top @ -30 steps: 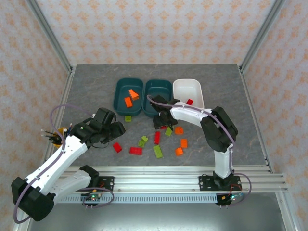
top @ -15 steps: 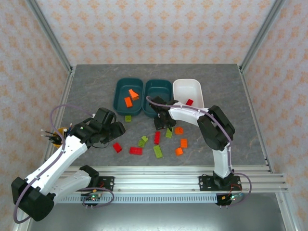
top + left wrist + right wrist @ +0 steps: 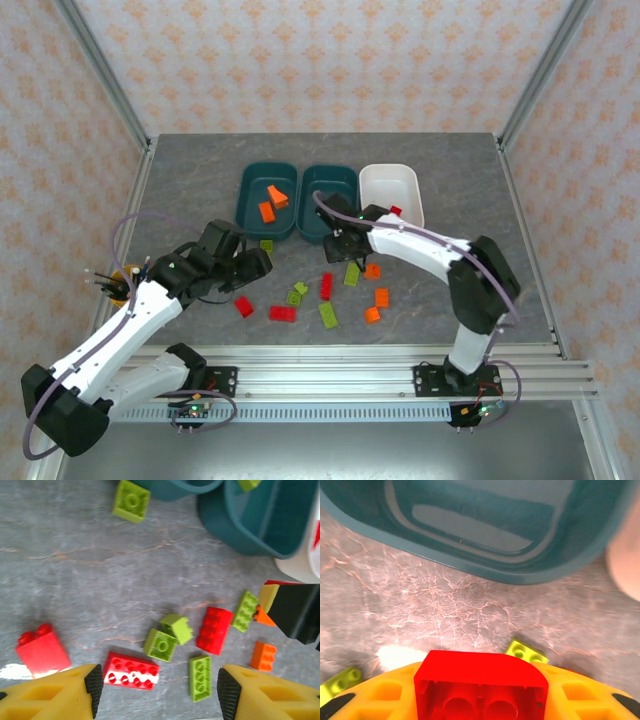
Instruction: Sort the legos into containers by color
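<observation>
Right gripper [image 3: 480,700] pinching a red brick [image 3: 481,680] just in front of the near rim of the middle teal tub [image 3: 485,525]. Left gripper [image 3: 156,685] spread, holding nothing, near-left of that tub above loose bricks [image 3: 215,630] on the tabletop [image 3: 75,580]. Left of it: left teal tub [image 3: 250,205], two orange bricks [image 3: 272,203] inside. Right of it: white tub [image 3: 385,180], second red brick [image 3: 394,211] inside.

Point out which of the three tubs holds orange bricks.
The left teal tub: two orange bricks lie in it. The white tub holds one red brick.
</observation>
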